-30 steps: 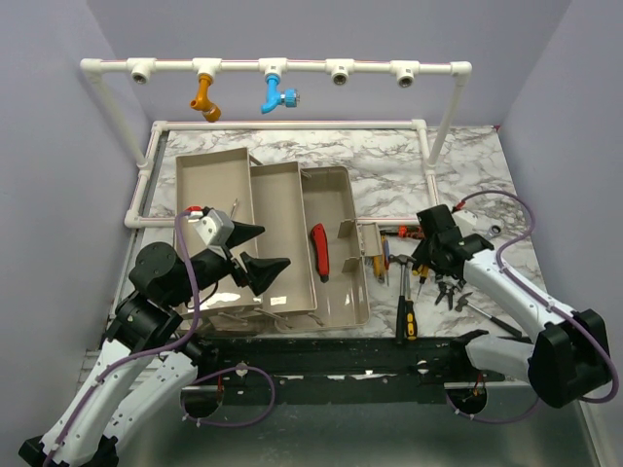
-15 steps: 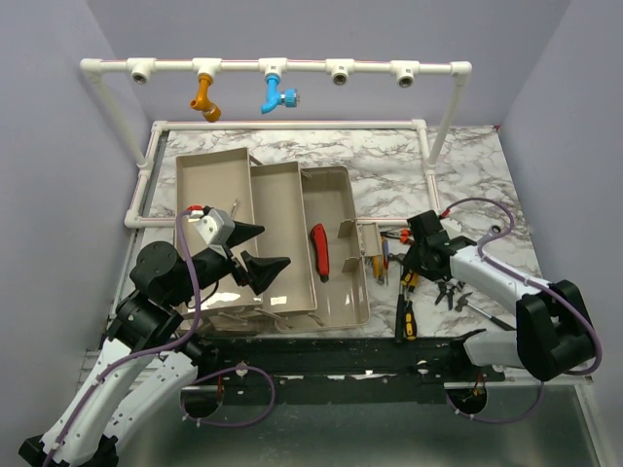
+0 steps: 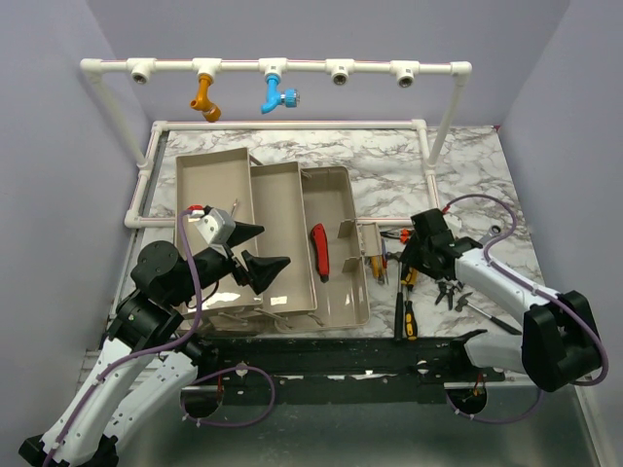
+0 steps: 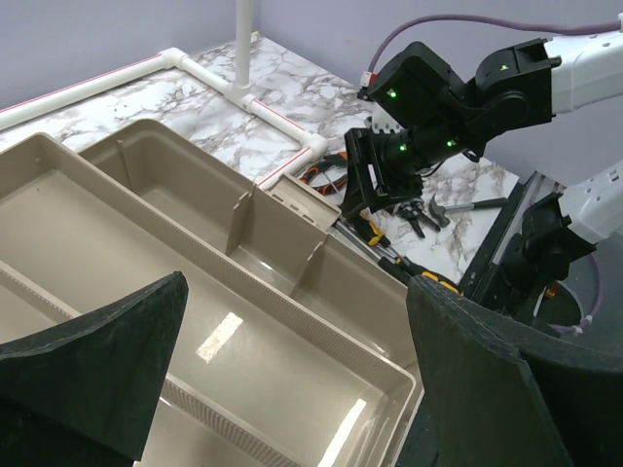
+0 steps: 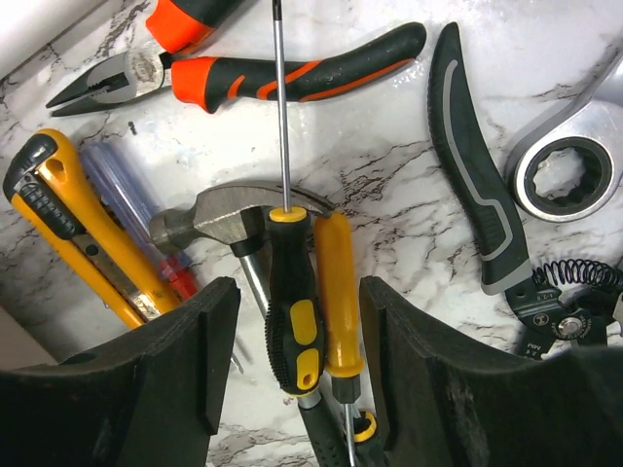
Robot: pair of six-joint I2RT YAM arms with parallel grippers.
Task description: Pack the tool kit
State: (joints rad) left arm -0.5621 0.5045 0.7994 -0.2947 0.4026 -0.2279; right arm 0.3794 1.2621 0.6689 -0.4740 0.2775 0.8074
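The tool kit's beige toolbox (image 3: 282, 170) lies opened out at left-centre, a red-handled tool (image 3: 319, 251) in its right tray. Loose hand tools lie on the marble to its right. My right gripper (image 3: 411, 265) is low over that pile, open. Its fingers (image 5: 185, 350) straddle a black-and-yellow screwdriver handle (image 5: 295, 311) and a yellow-handled screwdriver (image 5: 338, 292), with gaps on both sides. A hammer head (image 5: 209, 222) lies just beyond. My left gripper (image 3: 261, 249) hovers wide open over the toolbox's near trays (image 4: 321, 313), holding nothing.
Orange-and-black pliers (image 5: 292, 73), a yellow utility knife (image 5: 68, 229), grey-handled pliers (image 5: 477, 185) and a ratchet wrench (image 5: 565, 175) surround the screwdrivers. A white pipe frame (image 3: 292, 125) with orange and blue fittings borders the back and left. The black table edge (image 3: 341, 355) runs along the front.
My right arm swung left and nearer over the tool pile early in the second, and its jaws have spread wider since. The left arm has not moved.
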